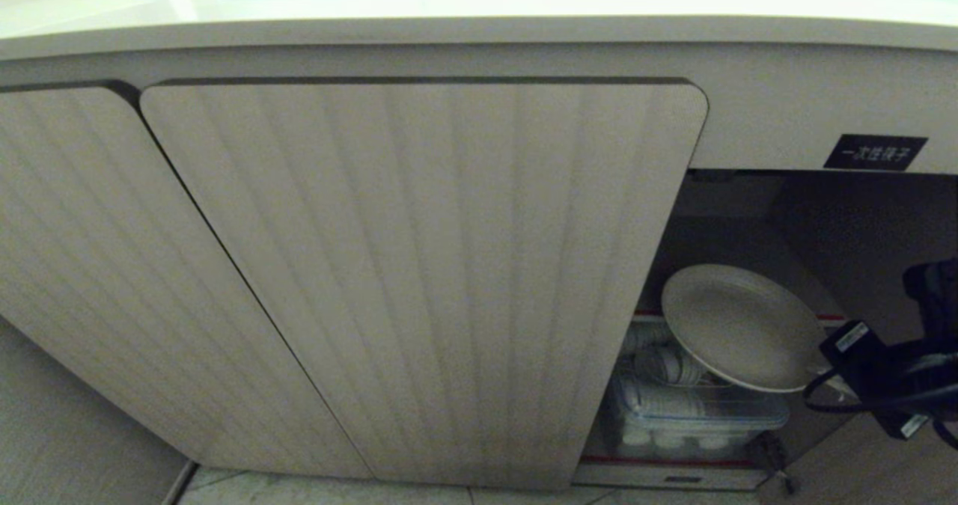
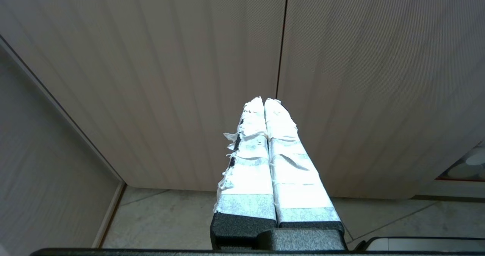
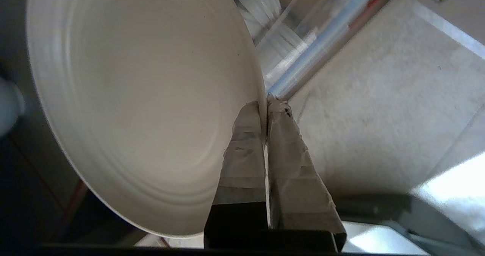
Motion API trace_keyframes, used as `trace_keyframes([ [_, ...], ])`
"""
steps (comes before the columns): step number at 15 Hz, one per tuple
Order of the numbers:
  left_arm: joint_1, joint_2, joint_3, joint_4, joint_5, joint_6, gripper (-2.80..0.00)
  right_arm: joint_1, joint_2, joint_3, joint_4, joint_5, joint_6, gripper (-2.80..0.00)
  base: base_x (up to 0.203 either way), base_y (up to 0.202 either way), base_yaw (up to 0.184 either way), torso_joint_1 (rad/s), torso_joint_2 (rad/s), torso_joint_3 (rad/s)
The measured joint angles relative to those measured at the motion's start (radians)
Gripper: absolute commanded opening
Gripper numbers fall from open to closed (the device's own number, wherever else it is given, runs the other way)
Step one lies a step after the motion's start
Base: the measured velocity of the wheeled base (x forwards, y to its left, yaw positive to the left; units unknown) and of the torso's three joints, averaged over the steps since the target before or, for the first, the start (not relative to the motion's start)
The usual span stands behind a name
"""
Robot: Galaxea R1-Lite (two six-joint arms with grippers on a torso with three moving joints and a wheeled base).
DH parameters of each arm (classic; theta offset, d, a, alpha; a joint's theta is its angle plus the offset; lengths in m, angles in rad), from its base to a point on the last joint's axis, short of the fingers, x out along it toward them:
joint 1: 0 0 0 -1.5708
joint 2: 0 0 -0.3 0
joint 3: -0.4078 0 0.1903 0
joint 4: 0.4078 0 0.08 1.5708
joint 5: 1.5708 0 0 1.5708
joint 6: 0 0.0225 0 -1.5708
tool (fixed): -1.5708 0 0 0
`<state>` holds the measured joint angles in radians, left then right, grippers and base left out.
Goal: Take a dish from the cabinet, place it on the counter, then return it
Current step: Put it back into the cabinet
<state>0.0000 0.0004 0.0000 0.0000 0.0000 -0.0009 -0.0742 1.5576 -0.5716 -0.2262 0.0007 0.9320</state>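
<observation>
The dish point(image 1: 741, 325), a plain cream-white plate, hangs tilted in the open right compartment of the cabinet point(image 1: 426, 265), above a clear box of white dishes. My right gripper point(image 1: 819, 374) comes in from the right and is shut on the dish's near rim. In the right wrist view the dish point(image 3: 144, 104) fills the left half of the frame, and the taped fingers point(image 3: 246, 149) of the right gripper point(image 3: 265, 104) pinch its edge. The counter point(image 1: 449, 11) runs along the top. My left gripper point(image 2: 264, 101) is shut on nothing and faces the closed ribbed doors point(image 2: 189, 77).
A clear plastic box point(image 1: 696, 415) of stacked white dishes sits on the red-edged lower shelf point(image 1: 666, 461). A black label point(image 1: 874, 152) hangs above the opening. The closed middle door's edge point(image 1: 658, 280) borders the opening on the left. Tiled floor point(image 2: 163, 218) lies below.
</observation>
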Motion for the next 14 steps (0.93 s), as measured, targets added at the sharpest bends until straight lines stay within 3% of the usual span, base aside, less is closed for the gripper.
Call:
trace_keyframes([
  [14, 0.000, 0.000, 0.000, 0.000, 0.000, -0.001, -2.80, -0.019, 0.117, -0.058, -0.098, -0.038, 0.018, -2.80, 0.000, 0.000, 0.000, 0.000, 0.00, 0.000],
])
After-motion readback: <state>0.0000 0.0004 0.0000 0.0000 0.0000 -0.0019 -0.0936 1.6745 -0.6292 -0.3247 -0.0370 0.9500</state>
